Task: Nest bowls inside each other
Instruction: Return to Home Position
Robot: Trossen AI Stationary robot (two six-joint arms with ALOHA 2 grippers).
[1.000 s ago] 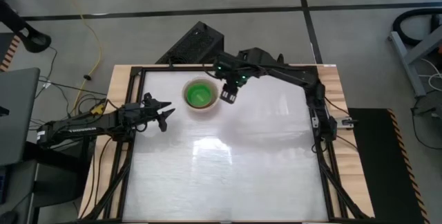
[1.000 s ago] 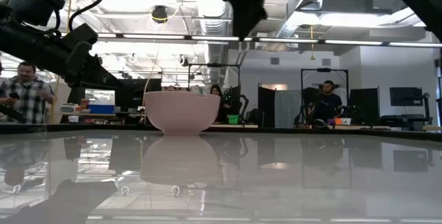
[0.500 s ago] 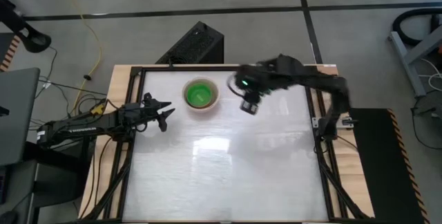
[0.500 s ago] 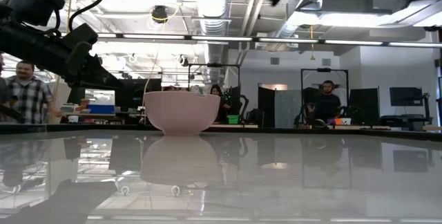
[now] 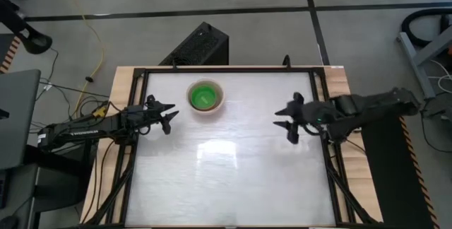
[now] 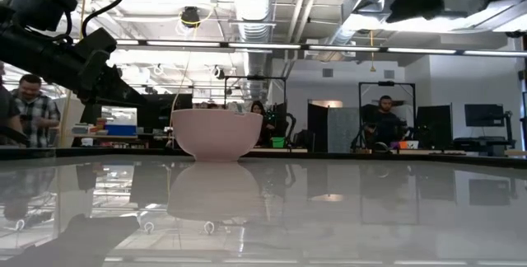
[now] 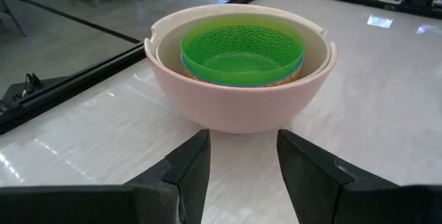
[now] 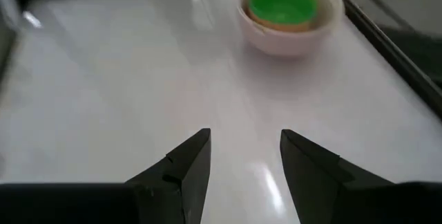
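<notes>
The bowls stand nested at the table's far middle-left. The bright green bowl [image 7: 242, 48] sits innermost, inside a paler bowl [image 7: 314, 51], inside the pale pink-cream bowl [image 5: 205, 97], whose base rests on the white table. In the low view only the pink outer bowl [image 6: 216, 133] shows. My left gripper [image 5: 169, 116] hovers open just left of and nearer than the stack, its fingers [image 7: 190, 165] pointing at it without touching. My right gripper [image 5: 285, 121] is open near the table's right edge, far from the bowls [image 8: 290, 13].
A black frame [image 5: 212, 68] borders the glossy white tabletop [image 5: 226, 172], which stretches bare between the two grippers and toward the near edge. A black box [image 5: 198, 44] stands beyond the far edge. People [image 6: 387, 123] are in the room behind the table.
My right gripper has swung away from the right side of the bowl stack toward the table's right edge and a little nearer, tipping from pointing down toward level. It has stayed open with nothing in it. The nested bowls have not moved.
</notes>
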